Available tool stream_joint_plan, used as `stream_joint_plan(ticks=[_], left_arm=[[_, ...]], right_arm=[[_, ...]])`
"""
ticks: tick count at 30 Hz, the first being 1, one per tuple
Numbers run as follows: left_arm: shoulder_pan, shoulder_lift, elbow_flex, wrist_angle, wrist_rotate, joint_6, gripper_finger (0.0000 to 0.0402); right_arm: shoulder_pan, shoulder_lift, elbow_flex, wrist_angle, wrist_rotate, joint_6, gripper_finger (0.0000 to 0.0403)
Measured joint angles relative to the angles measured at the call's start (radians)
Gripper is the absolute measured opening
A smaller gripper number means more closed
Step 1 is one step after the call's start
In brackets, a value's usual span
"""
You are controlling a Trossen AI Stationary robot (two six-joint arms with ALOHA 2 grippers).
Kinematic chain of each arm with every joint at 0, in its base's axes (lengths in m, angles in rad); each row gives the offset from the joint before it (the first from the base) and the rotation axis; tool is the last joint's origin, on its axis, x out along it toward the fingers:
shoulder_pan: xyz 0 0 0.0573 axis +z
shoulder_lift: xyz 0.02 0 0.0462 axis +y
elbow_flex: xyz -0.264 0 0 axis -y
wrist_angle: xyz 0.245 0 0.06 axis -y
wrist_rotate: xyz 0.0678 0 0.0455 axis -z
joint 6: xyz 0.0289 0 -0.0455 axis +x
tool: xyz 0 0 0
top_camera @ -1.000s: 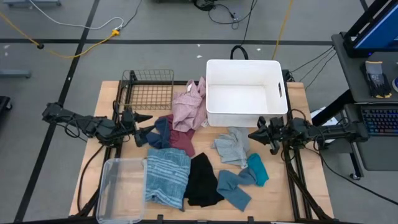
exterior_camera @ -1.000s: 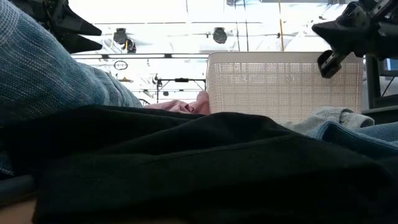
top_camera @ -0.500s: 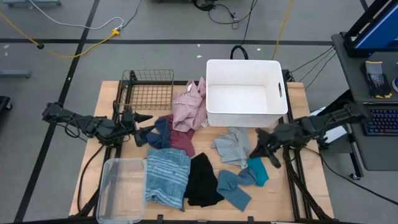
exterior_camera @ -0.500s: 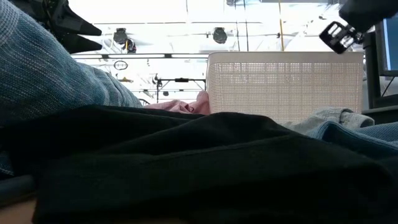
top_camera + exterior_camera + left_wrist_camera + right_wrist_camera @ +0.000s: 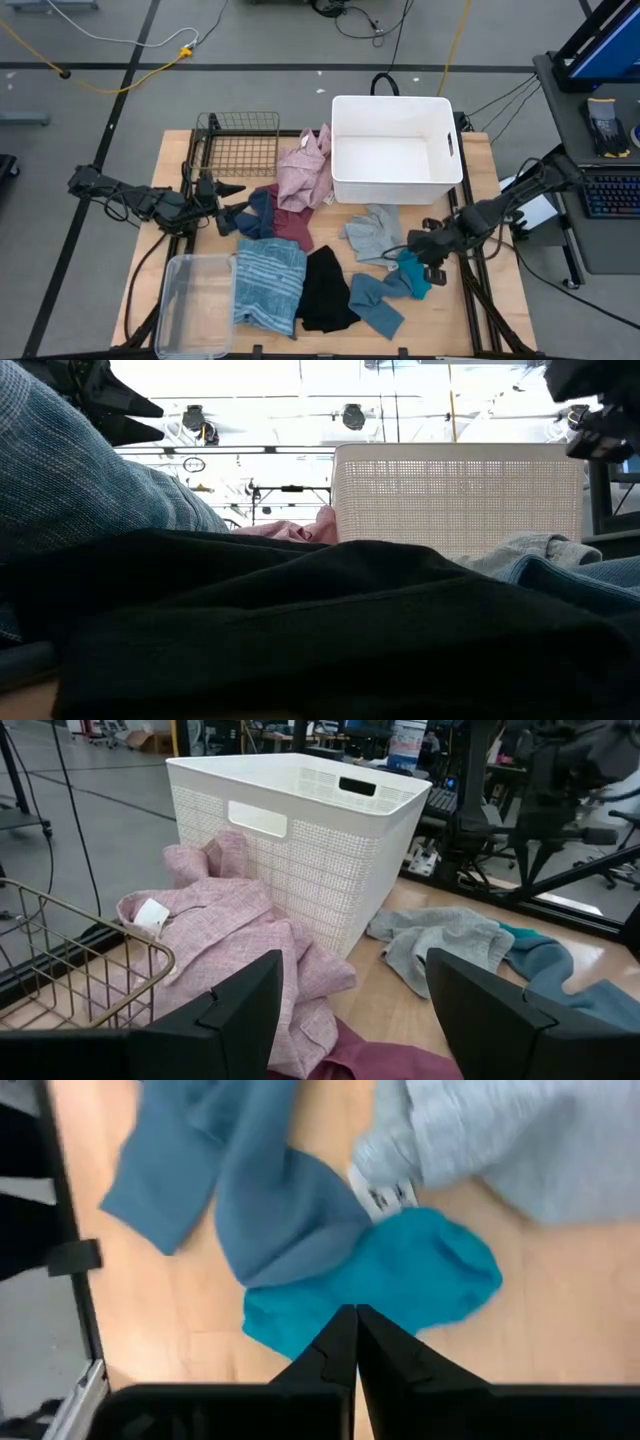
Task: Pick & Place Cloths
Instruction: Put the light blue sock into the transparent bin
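Several cloths lie spread on the table: pink [image 5: 305, 168] against the white basket, maroon [image 5: 293, 228], navy [image 5: 262, 210], grey [image 5: 373, 235], teal [image 5: 412, 272], slate blue [image 5: 375, 300], black [image 5: 325, 290] and blue-striped [image 5: 268, 283]. My right gripper [image 5: 415, 250] hangs shut above the teal cloth [image 5: 400, 1280], pointing down; the low view shows the right gripper [image 5: 600, 415] well above the table. My left gripper [image 5: 232, 205] waits open at the table's left, beside the navy cloth, facing the pink cloth [image 5: 230, 940].
A white plastic basket [image 5: 395, 150] stands at the far middle and a wire basket [image 5: 240, 145] at the far left. A clear plastic bin [image 5: 195, 305] sits at the near left corner. Bare wood shows near the right edge [image 5: 480, 300].
My right gripper has moved from beside the white basket toward the table's near edge, tipping from level to pointing down, and now hangs over the teal cloth. The cloths have stayed where they were.
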Motion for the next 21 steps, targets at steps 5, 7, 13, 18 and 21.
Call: stream_joint_plan(ticks=[5,7,13,18,21], left_arm=[[0.0,0.0,0.0,-0.005,0.0,0.0,0.025],[0.0,0.0,0.0,-0.008,0.0,0.0,0.025],[0.0,0.0,0.0,-0.012,0.0,0.0,0.025],[0.0,0.0,0.0,-0.021,0.0,0.0,0.025],[0.0,0.0,0.0,-0.024,0.0,0.0,0.025]], right_arm=[[0.013,0.019,0.0,-0.055,-0.051,0.109,0.0007],[0.012,0.018,0.0,-0.085,-0.05,0.177,0.0017],[0.012,0.018,0.0,-0.131,-0.048,0.297,0.0088],[0.011,0.018,-0.001,-0.124,-0.045,0.349,0.0164],[0.012,0.018,-0.017,-0.078,-0.046,0.38,0.02]])
